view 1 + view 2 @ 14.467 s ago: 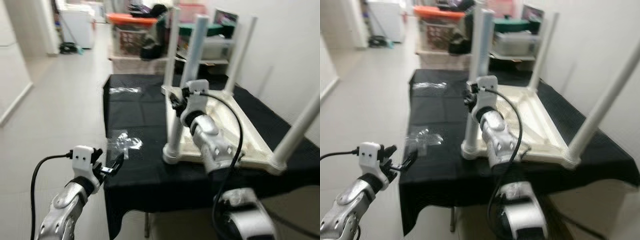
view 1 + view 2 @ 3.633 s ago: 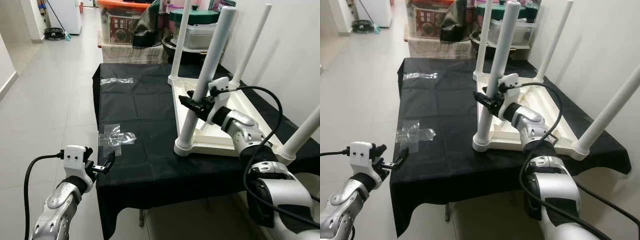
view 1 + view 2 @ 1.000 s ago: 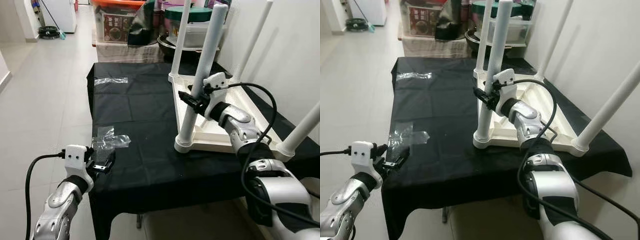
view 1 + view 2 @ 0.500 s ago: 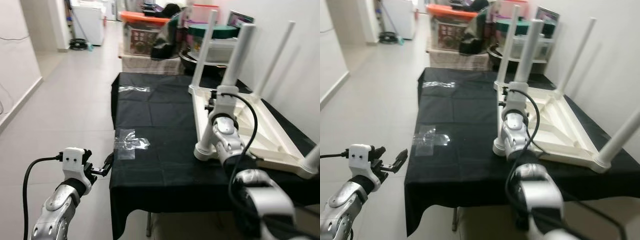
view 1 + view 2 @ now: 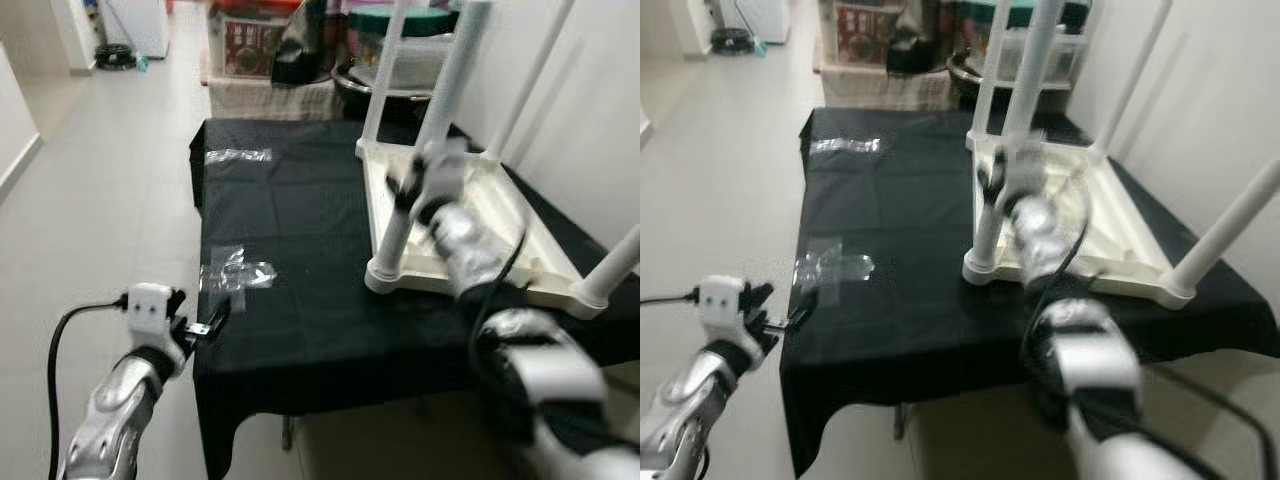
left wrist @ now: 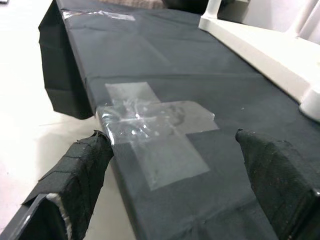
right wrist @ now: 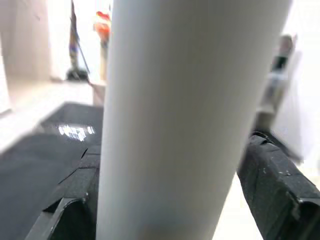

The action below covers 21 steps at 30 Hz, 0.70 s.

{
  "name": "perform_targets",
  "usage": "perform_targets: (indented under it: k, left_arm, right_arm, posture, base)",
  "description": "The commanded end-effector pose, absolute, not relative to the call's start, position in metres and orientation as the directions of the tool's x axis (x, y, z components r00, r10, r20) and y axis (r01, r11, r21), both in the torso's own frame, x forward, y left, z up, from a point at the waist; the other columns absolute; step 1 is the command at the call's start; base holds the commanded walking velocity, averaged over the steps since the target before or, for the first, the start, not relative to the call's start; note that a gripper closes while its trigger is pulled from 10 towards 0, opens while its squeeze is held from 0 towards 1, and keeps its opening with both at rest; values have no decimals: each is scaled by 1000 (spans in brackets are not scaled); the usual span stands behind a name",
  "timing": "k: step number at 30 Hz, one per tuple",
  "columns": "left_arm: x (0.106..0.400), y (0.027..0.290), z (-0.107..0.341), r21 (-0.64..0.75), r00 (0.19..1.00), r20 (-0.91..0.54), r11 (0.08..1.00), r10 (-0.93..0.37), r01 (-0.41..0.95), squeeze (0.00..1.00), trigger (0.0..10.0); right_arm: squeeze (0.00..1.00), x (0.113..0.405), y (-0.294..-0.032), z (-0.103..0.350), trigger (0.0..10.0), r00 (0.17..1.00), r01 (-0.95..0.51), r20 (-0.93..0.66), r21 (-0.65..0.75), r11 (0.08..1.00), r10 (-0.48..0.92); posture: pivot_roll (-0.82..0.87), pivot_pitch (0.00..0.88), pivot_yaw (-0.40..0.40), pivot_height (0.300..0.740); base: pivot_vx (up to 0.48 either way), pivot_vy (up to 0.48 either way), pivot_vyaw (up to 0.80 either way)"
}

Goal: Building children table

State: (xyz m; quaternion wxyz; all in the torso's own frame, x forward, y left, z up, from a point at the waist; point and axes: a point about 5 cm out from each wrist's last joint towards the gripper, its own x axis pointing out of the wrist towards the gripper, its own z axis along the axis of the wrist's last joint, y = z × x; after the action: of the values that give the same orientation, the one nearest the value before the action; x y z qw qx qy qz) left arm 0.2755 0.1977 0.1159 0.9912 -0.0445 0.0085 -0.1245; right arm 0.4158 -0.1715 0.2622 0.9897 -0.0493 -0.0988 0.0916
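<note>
A white children's table point(image 5: 520, 250) lies upside down on a black cloth point(image 5: 300, 200), its legs pointing up. My right gripper point(image 5: 405, 190), blurred, is open around the near left leg point(image 5: 440, 90) partway up. In the right wrist view that leg point(image 7: 190, 115) sits between the two black fingers point(image 7: 272, 185). My left gripper point(image 5: 212, 322) hangs open at the cloth's front left edge, with nothing in it. A crumpled clear plastic piece point(image 6: 150, 120) lies on the cloth just ahead of its fingers point(image 6: 75, 175).
A second strip of clear plastic point(image 5: 235, 155) lies at the cloth's far left. Storage boxes point(image 5: 250, 40) and a pot point(image 5: 390, 80) stand behind the table. A white wall point(image 5: 590, 120) runs along the right. Tiled floor point(image 5: 90, 200) spreads out on the left.
The whole picture has shifted with the camera. My right arm is blurred from moving but stays at the leg. The left gripper is still open by the cloth's edge.
</note>
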Motion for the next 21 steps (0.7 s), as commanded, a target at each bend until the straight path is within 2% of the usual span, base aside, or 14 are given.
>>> perform_targets:
  k: [1, 3, 4, 8, 9, 10, 11, 15, 16, 17, 18, 19, 20, 21]
  left_arm:
    - [275, 196, 114, -88, 967, -13, 964, -254, 252, 0, 10000]
    - [275, 196, 114, -88, 967, -13, 964, -254, 252, 0, 10000]
    - [275, 196, 114, -87, 967, -12, 964, -255, 253, 0, 10000]
    - [276, 195, 115, -86, 967, -11, 963, -256, 254, 0, 10000]
    - [277, 196, 116, -83, 967, -8, 964, -255, 254, 0, 10000]
    - [277, 196, 116, -83, 967, -8, 964, -255, 254, 0, 10000]
    - [277, 196, 117, -81, 967, -7, 964, -254, 253, 0, 10000]
    - [277, 197, 117, -79, 968, -8, 965, -253, 251, 0, 10000]
    - [276, 198, 117, -78, 968, -10, 965, -253, 251, 0, 10000]
    - [276, 198, 117, -78, 968, -10, 965, -253, 251, 0, 10000]
    - [276, 199, 117, -78, 967, -11, 965, -253, 251, 0, 10000]
    - [276, 198, 116, -78, 967, -12, 964, -254, 253, 0, 10000]
    - [276, 198, 116, -78, 967, -12, 964, -254, 253, 0, 10000]
    - [276, 197, 116, -79, 967, -12, 964, -256, 254, 0, 10000]
  right_arm:
    - [0, 413, -166, 237, 10000, 943, -303, 106, -128, 944, 317]
    - [0, 411, -165, 238, 10000, 922, -355, 106, -148, 923, 372]
    - [0, 408, -161, 233, 10000, 883, -445, 78, -171, 879, 463]
    - [0, 405, -157, 226, 10000, 854, -503, 44, -182, 845, 518]
    - [0, 399, -145, 211, 863, 798, -594, -5, -171, 786, 602]
    - [0, 399, -145, 211, 863, 798, -594, -5, -171, 786, 602]
    - [0, 398, -141, 207, 0, 783, -616, -15, -157, 772, 621]
    - [0, 400, -142, 201, 0, 814, -578, -22, -133, 805, 580]
    - [0, 403, -146, 198, 0, 862, -506, -27, -116, 855, 507]
    - [0, 403, -146, 198, 0, 862, -506, -27, -116, 855, 507]
    - [0, 406, -153, 195, 0, 918, -397, -36, -98, 913, 395]
    - [0, 409, -165, 189, 0, 978, -204, -61, -76, 976, 199]
    - [0, 409, -165, 189, 0, 978, -204, -61, -76, 976, 199]
    - [0, 408, -177, 183, 0, 996, -24, -83, -69, 997, 18]
  posture:
    - [70, 0, -108, 740]
    - [70, 0, -108, 740]
    - [72, 0, -107, 740]
    - [75, 0, -108, 740]
    - [85, 0, -112, 740]
    - [85, 0, -112, 740]
    - [85, 0, -112, 740]
    - [89, 0, -109, 740]
    - [84, 0, -105, 740]
    - [84, 0, -105, 740]
    - [80, 0, -104, 740]
    - [76, 0, -100, 740]
    - [76, 0, -100, 740]
    - [76, 0, -100, 740]
  base:
    - [0, 0, 0]
    - [0, 0, 0]
    - [0, 0, 0]
    - [0, 0, 0]
    - [0, 0, 0]
    - [0, 0, 0]
    - [0, 0, 0]
    - [0, 0, 0]
    - [0, 0, 0]
    - [0, 0, 0]
    - [0, 0, 0]
    - [0, 0, 0]
    - [0, 0, 0]
    - [0, 0, 0]
